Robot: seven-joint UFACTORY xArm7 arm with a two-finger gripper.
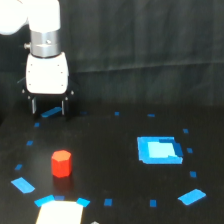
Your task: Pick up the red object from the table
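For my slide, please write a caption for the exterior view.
Open gripper hovers behind the upright red object on the black table.

Matt black table (120,150) marked with smooth blue tape, red object (61,163) seen as smooth, plastic-looking, gripper (49,108) housed in glossy white plastic under a brushed metal collar (46,44), backdrop (150,50) rendered as dark folded cloth

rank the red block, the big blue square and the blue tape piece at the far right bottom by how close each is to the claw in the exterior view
Measured from the claw, at the view's upper left:
1. Red block: below the claw, on the view's left.
2. Big blue square: across the table, right of centre.
3. Blue tape piece: lower right corner, farthest.
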